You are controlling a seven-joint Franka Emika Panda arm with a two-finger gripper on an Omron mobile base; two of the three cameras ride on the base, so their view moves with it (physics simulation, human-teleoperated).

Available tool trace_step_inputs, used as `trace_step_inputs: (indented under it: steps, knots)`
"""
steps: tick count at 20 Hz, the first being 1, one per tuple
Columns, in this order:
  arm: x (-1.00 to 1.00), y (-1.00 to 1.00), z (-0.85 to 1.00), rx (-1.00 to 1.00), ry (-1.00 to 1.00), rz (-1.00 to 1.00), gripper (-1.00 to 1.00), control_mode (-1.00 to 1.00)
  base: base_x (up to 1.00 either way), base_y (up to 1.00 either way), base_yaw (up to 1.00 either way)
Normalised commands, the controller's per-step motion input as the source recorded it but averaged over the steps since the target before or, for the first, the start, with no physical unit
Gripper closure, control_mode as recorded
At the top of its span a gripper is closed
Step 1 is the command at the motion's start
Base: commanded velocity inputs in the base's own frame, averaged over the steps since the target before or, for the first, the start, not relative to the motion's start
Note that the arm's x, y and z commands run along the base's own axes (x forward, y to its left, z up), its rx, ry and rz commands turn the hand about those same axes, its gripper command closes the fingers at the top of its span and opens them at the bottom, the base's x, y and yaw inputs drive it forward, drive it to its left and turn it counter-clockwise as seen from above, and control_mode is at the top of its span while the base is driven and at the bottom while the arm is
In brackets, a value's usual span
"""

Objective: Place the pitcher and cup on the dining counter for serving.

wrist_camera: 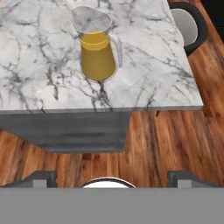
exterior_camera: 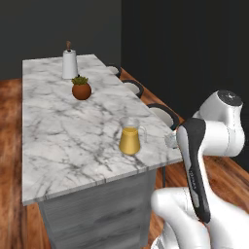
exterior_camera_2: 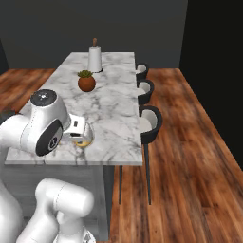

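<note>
- Pitcher [exterior_camera: 130,137] stands upright on the marble desk [exterior_camera: 58,136], near the corner closest to your arm; you can see yellow liquid filling its lower half and a clear handle on one side.
- In the hand view you look down on the same pitcher [wrist_camera: 97,46] from off the desk's edge, with the grey panelled base and the wood floor [wrist_camera: 166,140] below it.
- Your pincer [wrist_camera: 112,177] has its two dark tips spread wide at the bottom of the hand view, with nothing between them; it hangs clear of the desk, apart from the pitcher.
- In the right base view your arm's big joint covers most of the pitcher [exterior_camera_2: 84,140]; you see just a sliver of yellow beside the hand.
- Farther along the desk you have a round brown plant pot [exterior_camera: 81,89] with a green plant, and past that a white paper-towel roll [exterior_camera: 69,63] on a stand near the far end.
- Three dark chairs [exterior_camera_2: 151,124] with pale seats line the desk's long side, tucked close to it.
</note>
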Motion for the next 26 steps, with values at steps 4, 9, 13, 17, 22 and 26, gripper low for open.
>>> trace_step_inputs:
  steps: [4,9,13,17,22,26]
  knots:
    - [0.00,0.30,0.00,-0.11,0.00,-0.08,-1.00,-1.00,0.00,0.00,0.00]
    - [-0.07,0.01,0.01,0.00,-0.02,0.00,-1.00,-1.00,0.00,0.00,0.00]
    - [-0.20,0.45,0.39,-0.06,-0.27,0.00,-1.00,-1.00,0.00,0.00,0.00]
    - [-0.01,0.06,0.08,0.00,-0.05,0.00,-1.00,-1.00,0.00,0.00,0.00]
    - [0.00,0.00,0.00,0.00,0.00,0.00,-1.00,1.00,-0.16,0.00,-0.02]
    - [0.00,0.00,0.00,0.00,0.00,0.00,-1.00,1.00,-0.76,0.00,-0.32]
